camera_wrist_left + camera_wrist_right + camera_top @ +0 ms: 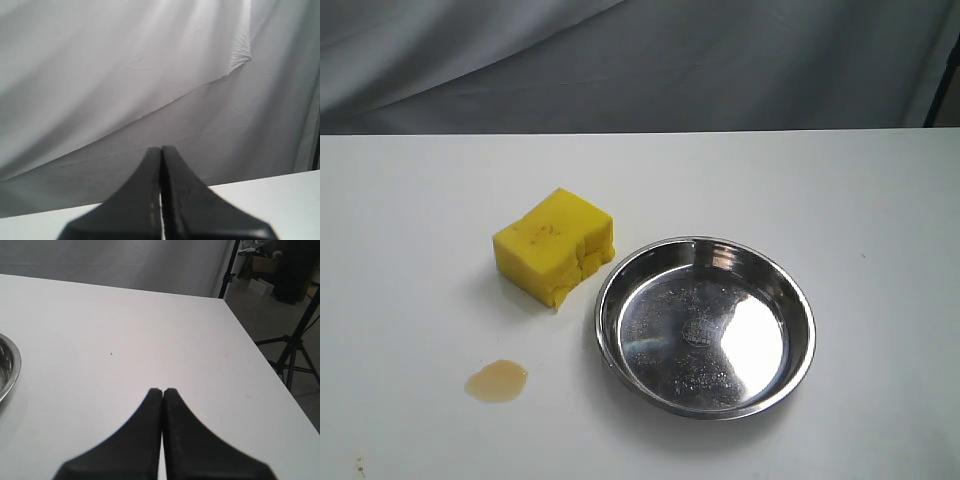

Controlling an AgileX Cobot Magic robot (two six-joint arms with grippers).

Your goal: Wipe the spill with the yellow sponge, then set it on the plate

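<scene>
Spill (497, 381) sits at the lower left of the exterior view on the white table (880, 220): small amber puddle, not wiped yet. Yellow sponge (555, 247) is up and right of it, near but apart, one corner just beside the steel plate (706, 411). Plate is furthest right, nothing in it.

Left gripper (161, 148): fingers pressed together, holding nothing, aimed at the grey backdrop (100, 75). Right gripper (163, 389): same, fingers together, empty, low over bare table with the plate rim at the edge of its view.

My read of the step: grasp the sponge, left arm likely nearer. Open wide first, straddle the short sides, grip low and firm since foam squashes, and stay clear of the plate rim.
</scene>
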